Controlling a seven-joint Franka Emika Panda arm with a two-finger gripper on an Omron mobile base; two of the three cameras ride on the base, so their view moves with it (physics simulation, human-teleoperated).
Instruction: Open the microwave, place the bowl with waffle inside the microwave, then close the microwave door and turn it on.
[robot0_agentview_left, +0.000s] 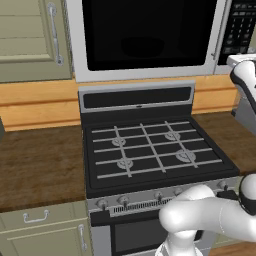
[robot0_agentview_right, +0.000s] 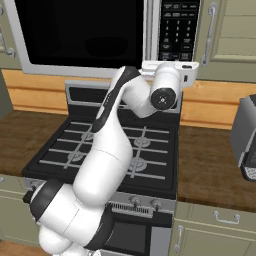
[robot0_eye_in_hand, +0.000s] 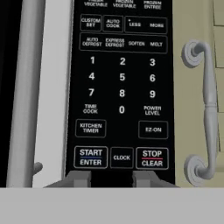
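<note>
The microwave (robot0_agentview_left: 80, 60) hangs above the stove with the microwave door (robot0_agentview_right: 80, 70) closed. Its long grey bar handle (robot0_eye_in_hand: 25, 87) runs down the left of the hand view. My gripper (robot0_eye_in_hand: 111, 178) is close in front of the dark keypad (robot0_eye_in_hand: 122, 87), level with its bottom row. One fingertip is under START/ENTER (robot0_eye_in_hand: 90, 157) and the other under STOP/CLEAR (robot0_eye_in_hand: 152, 158). The fingers stand partly apart with nothing between them. Behind the black glass a faint rounded shape, the bowl (robot0_agentview_left: 142, 47), shows dimly. The waffle is hidden.
A black gas stove (robot0_agentview_left: 150, 150) sits below with wooden counter (robot0_agentview_left: 35, 160) on both sides. A grey coffee machine stands on the right counter. A beige cabinet with a metal handle (robot0_eye_in_hand: 208, 109) adjoins the keypad's right side.
</note>
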